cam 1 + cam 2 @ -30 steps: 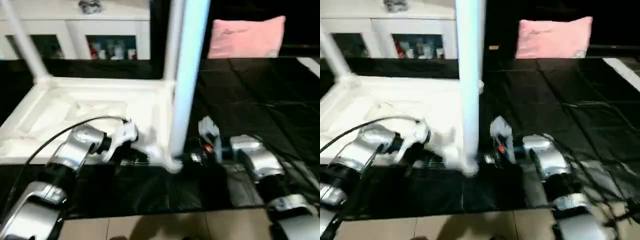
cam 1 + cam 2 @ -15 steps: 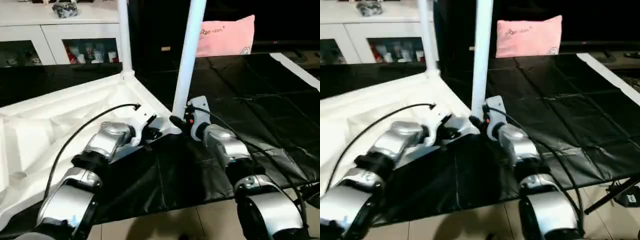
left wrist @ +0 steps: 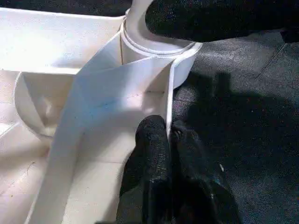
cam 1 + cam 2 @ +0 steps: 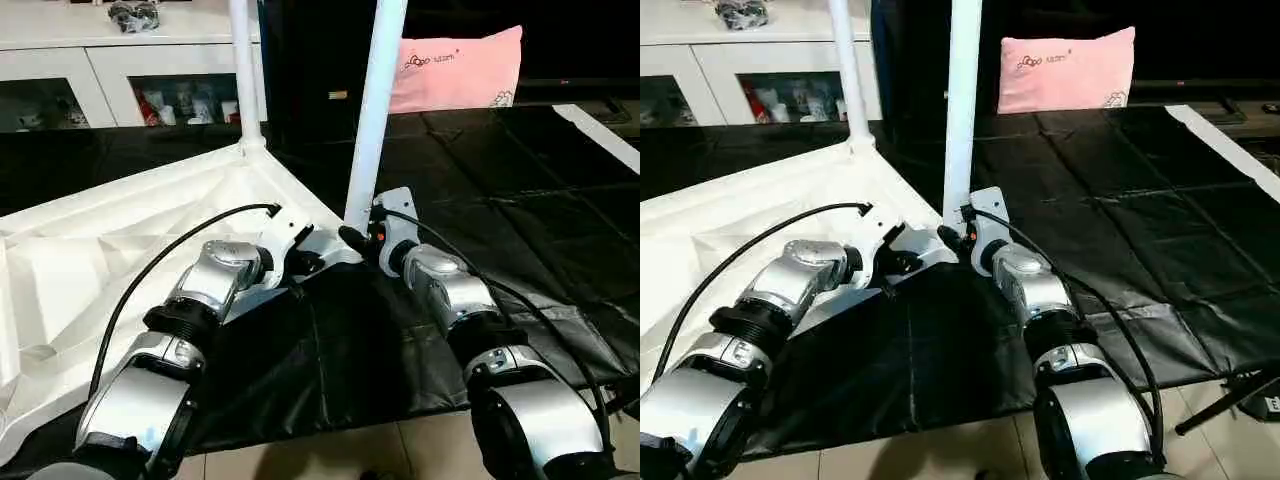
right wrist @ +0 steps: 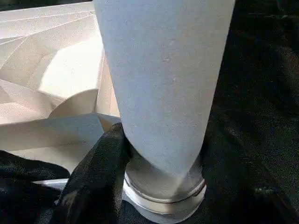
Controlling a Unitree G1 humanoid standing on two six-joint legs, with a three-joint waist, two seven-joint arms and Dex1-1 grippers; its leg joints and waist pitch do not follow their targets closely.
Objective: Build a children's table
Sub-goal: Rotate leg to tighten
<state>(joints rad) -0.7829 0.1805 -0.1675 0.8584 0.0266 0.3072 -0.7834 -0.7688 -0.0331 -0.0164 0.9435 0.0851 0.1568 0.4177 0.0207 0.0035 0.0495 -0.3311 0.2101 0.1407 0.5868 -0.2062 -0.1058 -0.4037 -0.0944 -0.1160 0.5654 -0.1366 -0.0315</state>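
The children's table lies upside down: its white ribbed tabletop (image 4: pixel 100 250) rests on a black sheet. One white leg (image 4: pixel 376 110) stands upright in the near corner socket (image 3: pixel 159 46), and a second leg (image 4: pixel 242 70) rises from the far corner. My left gripper (image 4: pixel 300 262) is shut on the tabletop's thin rim just beside the near socket, its fingertips (image 3: pixel 156 133) pinching that wall. My right gripper (image 4: pixel 352 238) clasps the base of the near leg just above the socket; one black finger (image 5: pixel 93 177) presses the tube's side, the other is on the opposite side.
A white glass-door cabinet (image 4: pixel 90 70) stands behind the tabletop. A pink pillow (image 4: pixel 455 68) lies at the back right. The black sheet (image 4: pixel 520 200) spreads to the right, with tiled floor (image 4: pixel 330 450) at its front edge and a black stand foot (image 4: pixel 1230 395) at the lower right.
The whole picture has swung and steadied, so the camera has moved. Both grippers keep the same holds at the near corner; the leg stays upright.
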